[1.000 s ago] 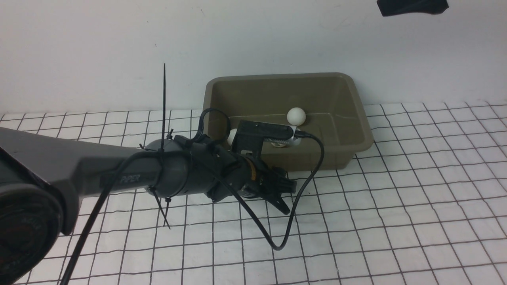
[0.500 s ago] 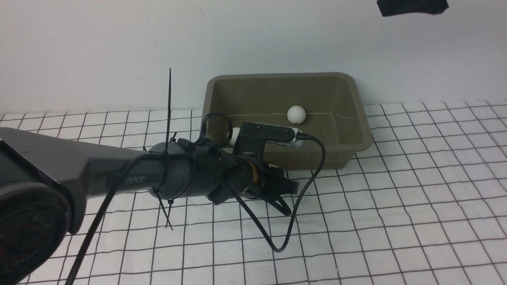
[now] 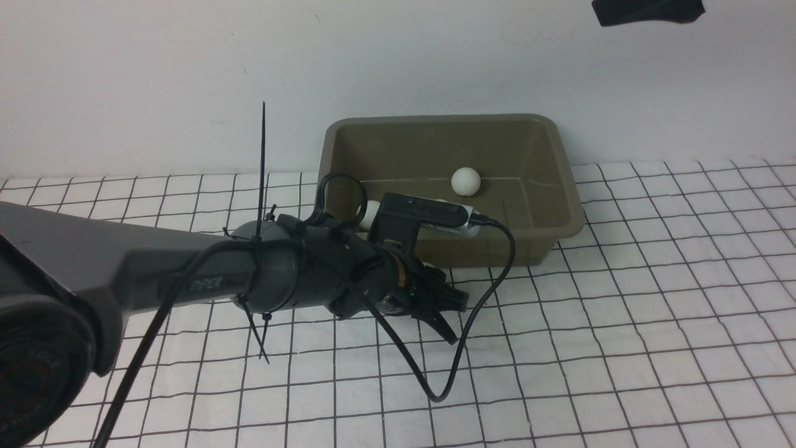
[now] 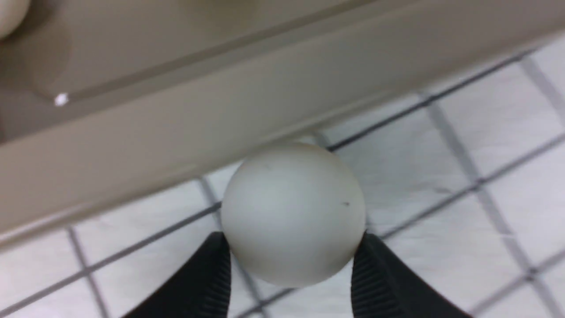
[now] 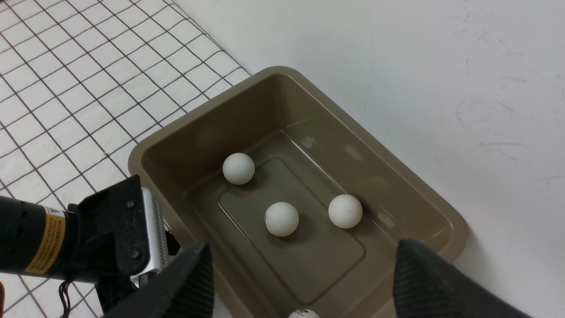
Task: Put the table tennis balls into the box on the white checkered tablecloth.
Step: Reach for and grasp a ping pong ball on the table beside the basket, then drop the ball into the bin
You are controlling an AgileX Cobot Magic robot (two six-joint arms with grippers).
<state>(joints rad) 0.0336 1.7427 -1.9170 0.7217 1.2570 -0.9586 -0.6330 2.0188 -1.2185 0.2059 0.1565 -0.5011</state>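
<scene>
My left gripper point(image 3: 445, 309) is low over the white checkered tablecloth point(image 3: 622, 311), just in front of the olive-grey box point(image 3: 435, 149). In the left wrist view the left gripper point(image 4: 293, 242) is shut on a white table tennis ball point(image 4: 291, 207), both black fingers point(image 4: 379, 278) against its sides, close to the box's near wall point(image 4: 220, 110). That ball is hidden in the front view. My right gripper point(image 5: 302, 245) hangs open and empty above the box point(image 5: 198, 128), which holds several balls point(image 5: 281, 219). Two balls show in the front view.
The box stands against a white wall point(image 3: 186, 74). The left arm's wrist camera point(image 3: 420, 216) and its looping black cable point(image 3: 472, 348) hang over the box's near rim. Part of the right arm point(image 3: 647, 11) shows at the top right. Cloth extends right of the box.
My left wrist has barely moved. A white speck of ball seen above the gripper half a second ago is now hidden. The balls in the box stayed put.
</scene>
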